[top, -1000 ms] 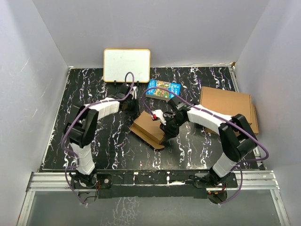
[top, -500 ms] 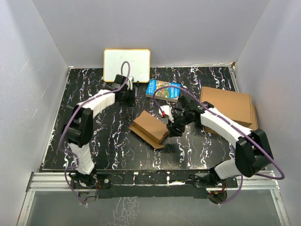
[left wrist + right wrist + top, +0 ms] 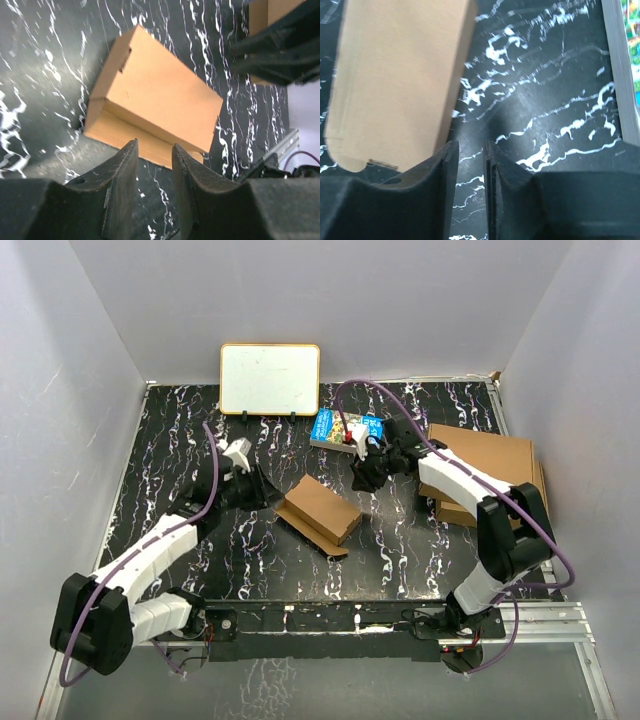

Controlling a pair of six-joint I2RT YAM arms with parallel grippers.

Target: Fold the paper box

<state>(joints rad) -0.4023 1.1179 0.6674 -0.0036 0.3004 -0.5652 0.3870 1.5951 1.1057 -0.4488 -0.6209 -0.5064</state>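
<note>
Sitting mid-way on the black marbled desk (image 3: 420, 540), the flat brown cardboard paper box (image 3: 320, 510) runs 10-to-4 o'clock. The left fingers (image 3: 117, 190) at its 9 and the right fingers (image 3: 445, 185) at its 1 are both narrowly parted, empty and about equally near.

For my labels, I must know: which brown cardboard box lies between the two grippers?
The small paper box, lying alone in the middle; the larger brown boxes are stacked far to the right.
</note>
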